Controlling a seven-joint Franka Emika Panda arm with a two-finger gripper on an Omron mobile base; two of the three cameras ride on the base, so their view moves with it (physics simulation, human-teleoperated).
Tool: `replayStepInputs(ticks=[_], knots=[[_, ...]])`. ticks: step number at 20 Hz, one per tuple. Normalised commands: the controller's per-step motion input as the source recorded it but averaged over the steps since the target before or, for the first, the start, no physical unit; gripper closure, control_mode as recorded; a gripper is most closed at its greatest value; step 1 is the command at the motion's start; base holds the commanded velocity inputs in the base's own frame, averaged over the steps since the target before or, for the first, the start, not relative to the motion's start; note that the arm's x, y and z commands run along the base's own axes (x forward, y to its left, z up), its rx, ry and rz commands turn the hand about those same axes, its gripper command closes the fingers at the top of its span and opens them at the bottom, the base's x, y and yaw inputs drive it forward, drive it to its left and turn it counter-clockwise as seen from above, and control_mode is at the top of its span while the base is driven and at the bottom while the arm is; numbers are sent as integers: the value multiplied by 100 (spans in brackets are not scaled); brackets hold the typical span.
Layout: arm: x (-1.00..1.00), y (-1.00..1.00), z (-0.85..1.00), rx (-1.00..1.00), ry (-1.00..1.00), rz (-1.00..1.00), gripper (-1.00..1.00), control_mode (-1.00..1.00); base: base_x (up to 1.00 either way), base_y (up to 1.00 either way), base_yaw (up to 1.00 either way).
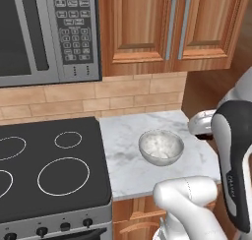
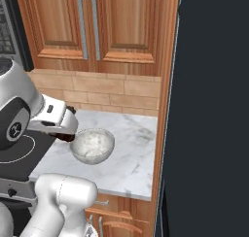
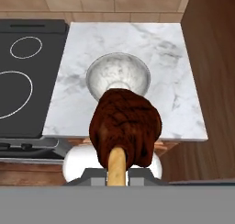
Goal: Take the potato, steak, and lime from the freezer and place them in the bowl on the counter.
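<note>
holding the steak [image 3: 125, 126] clamped, the gripper [image 3: 117, 171] hangs higher than the bowl [image 3: 118, 76] and short of it; centre over it, lower, then release.

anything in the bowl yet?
The bowl on the counter shows only its speckled inside in both base views. In the hand view the steak, held in the shut gripper, covers the bowl's near rim.
</note>
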Motion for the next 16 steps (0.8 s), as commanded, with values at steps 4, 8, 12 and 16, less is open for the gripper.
replayStepInputs(ticks=[4,8,12,16], knots=[[50,0,-37,0,3,0,100,-100,0,0,0],[52,0,-31,0,5,0,100,-100,0,0,0],[51,0,-43,0,2,0,100,-100,0,0,0],[47,-1,-40,1,4,0,100,-100,0,0,0]])
